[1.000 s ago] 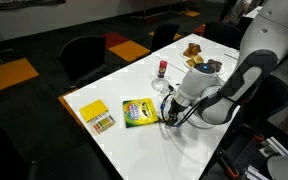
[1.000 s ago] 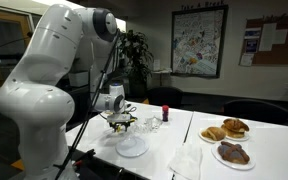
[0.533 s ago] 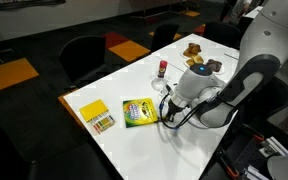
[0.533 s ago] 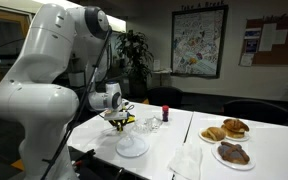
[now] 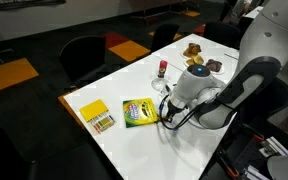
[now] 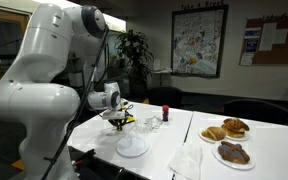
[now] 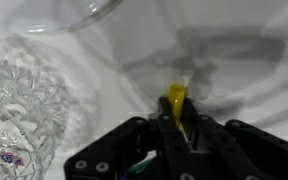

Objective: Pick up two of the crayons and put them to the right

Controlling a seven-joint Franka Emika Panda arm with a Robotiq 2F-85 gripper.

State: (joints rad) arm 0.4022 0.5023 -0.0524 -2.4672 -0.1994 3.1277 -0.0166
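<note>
In the wrist view a yellow crayon sticks out from between the black fingers of my gripper, which is shut on it just above the white table. In both exterior views the gripper points down at the table, right beside the green-and-yellow crayon box. Several more crayons lie in a row by a yellow pad near the table's corner. The held crayon is too small to make out in the exterior views.
A cut-glass bowl and a clear glass dish stand close to the gripper. A small red-capped bottle stands further back. Plates of pastries and a napkin fill the table's other end.
The jaws have closed on the yellow crayon. The arm leaned over a little, then held still, with the gripper staying low at the same spot.
</note>
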